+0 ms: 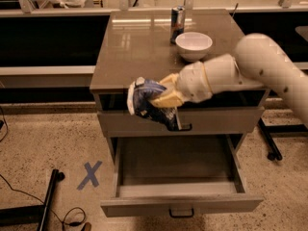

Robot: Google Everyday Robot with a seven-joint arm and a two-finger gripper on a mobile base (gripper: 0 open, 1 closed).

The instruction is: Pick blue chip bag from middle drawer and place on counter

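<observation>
My gripper [161,97] is shut on the blue chip bag [147,103], a crinkled dark-blue foil bag with white markings. It holds the bag in the air in front of the counter's front edge, over the closed drawer front, well above the middle drawer [180,203]. That drawer is pulled out wide and its inside shows bare. The counter [139,47] is a glossy grey-brown slab just behind and above the bag. My white arm comes in from the right.
A white bowl [193,45] and a slim blue-silver can [177,24] stand at the counter's back right. A blue tape X [90,174] marks the floor at left. A dark stand leg and cables [48,208] lie at lower left.
</observation>
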